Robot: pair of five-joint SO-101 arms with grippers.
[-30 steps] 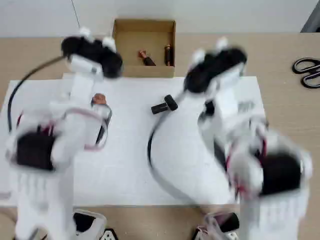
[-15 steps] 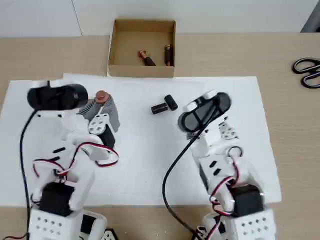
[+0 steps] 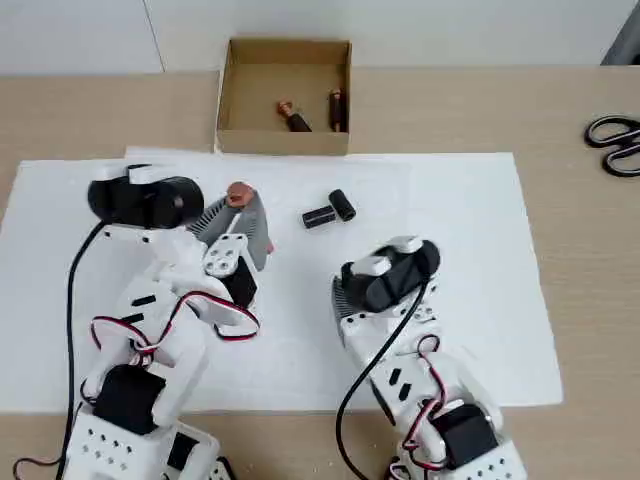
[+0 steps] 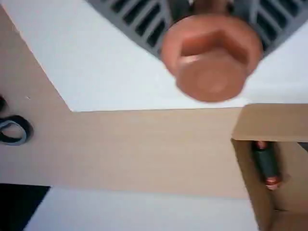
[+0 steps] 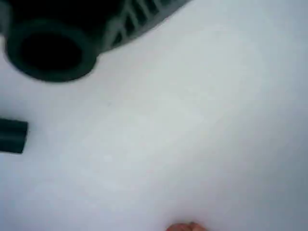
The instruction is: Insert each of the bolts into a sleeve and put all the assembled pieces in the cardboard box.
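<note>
Left gripper [image 3: 240, 210] clamps a blurred bolt [image 4: 211, 62]; right gripper [image 5: 62, 33] grips a sleeve [image 5: 45, 53], its fingers [image 5: 139, 17] mostly cut off.

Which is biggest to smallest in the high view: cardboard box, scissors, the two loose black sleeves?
1. cardboard box
2. scissors, partly cut off at the frame edge
3. sleeve nearer the box and other sleeve: they look alike, so unranked

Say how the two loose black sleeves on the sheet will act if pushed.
Both sleeves are short round tubes lying on their sides, so a nudge would probably roll them. They look small and rigid, so likely light. The smooth white sheet may let them skid.
</note>
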